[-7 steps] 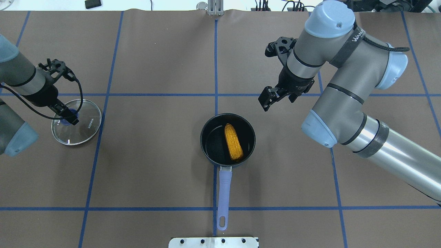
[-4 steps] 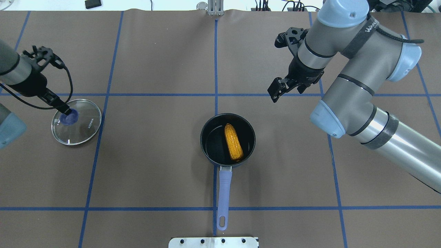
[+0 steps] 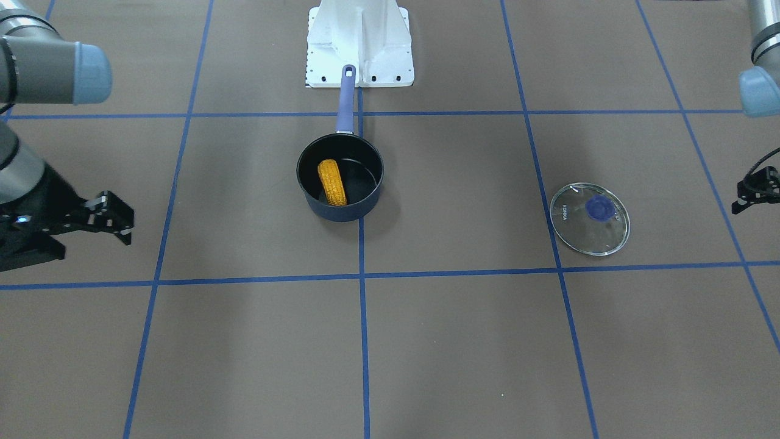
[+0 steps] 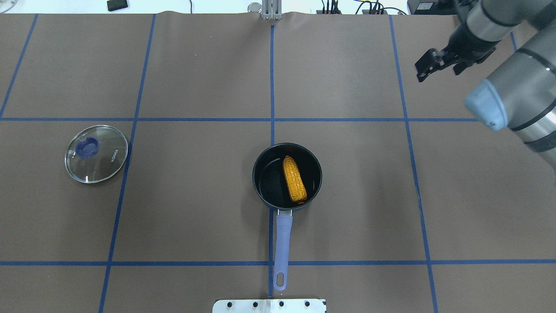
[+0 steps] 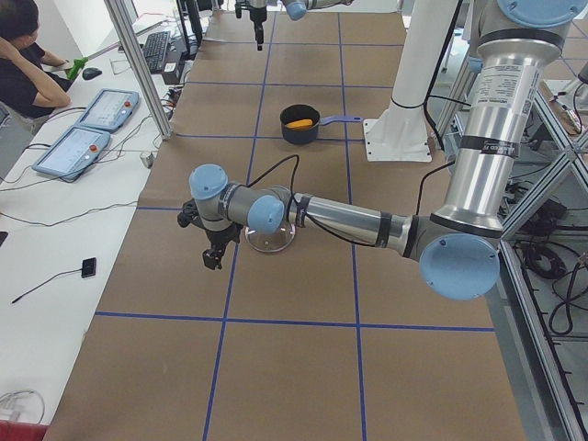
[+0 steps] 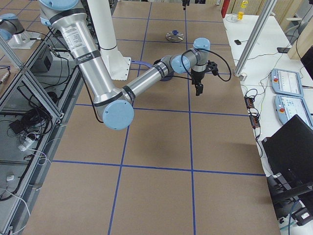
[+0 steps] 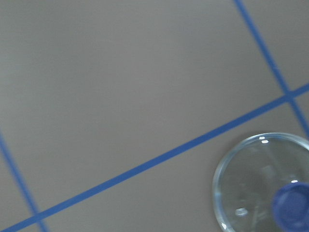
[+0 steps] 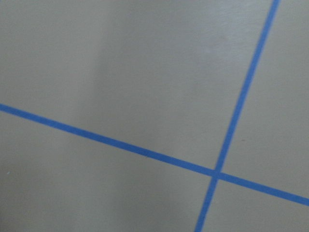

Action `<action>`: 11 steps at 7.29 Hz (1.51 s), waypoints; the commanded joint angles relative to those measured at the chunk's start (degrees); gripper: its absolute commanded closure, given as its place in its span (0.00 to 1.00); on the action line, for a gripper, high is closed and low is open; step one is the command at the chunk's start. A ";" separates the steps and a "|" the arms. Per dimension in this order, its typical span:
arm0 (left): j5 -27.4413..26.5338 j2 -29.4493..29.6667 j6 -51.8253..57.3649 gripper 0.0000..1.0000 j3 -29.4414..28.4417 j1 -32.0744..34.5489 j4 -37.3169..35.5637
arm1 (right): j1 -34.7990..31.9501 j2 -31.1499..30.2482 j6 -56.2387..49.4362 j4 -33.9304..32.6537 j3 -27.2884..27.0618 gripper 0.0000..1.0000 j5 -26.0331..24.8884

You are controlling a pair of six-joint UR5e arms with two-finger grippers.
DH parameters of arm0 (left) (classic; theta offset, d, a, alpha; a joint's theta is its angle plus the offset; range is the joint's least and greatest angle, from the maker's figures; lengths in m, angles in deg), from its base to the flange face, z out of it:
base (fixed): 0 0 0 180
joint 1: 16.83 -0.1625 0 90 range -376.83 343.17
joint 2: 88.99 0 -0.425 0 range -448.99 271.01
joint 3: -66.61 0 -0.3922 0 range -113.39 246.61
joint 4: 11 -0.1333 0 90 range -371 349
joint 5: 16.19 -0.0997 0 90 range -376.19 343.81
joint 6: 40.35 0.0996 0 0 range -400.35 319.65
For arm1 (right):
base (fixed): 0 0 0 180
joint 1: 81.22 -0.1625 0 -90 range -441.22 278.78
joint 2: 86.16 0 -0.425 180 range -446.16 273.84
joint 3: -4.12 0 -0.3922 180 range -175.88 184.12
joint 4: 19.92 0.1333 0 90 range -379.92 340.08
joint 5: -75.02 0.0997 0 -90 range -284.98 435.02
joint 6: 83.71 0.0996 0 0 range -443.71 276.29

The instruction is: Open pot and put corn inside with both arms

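lying in the uncovered pot (image 4: 259,161) at mid-frame overhead, the corn (image 4: 294,180) has bare table (image 4: 195,65) all round. right gripper (image 4: 422,68), upper right, hangs parted and empty. left gripper (image 3: 754,194), out of frame overhead: spread unclear. glass lid (image 4: 106,163) lies far left.

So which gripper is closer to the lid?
Left. The left gripper hangs just beside the lid, toward the table's end. The right gripper is far off, on the other side of the pot.
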 commanded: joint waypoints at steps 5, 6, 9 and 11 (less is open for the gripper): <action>1.76 -5.58 6.28 0.00 -2.93 9.94 0.01 | -16.32 -10.40 -17.66 -5.04 3.98 0.00 -1.64; 1.67 -5.75 6.28 0.00 -3.20 9.85 0.01 | -16.33 -12.80 -17.22 -4.42 4.15 0.00 0.71; 1.67 -5.23 6.19 0.00 -3.64 9.68 -0.17 | -17.47 -18.27 -16.87 -4.33 4.24 0.00 5.48; 1.75 -5.58 6.10 0.00 -3.55 9.68 -0.17 | -17.47 -18.36 -16.87 -4.33 4.24 0.00 5.74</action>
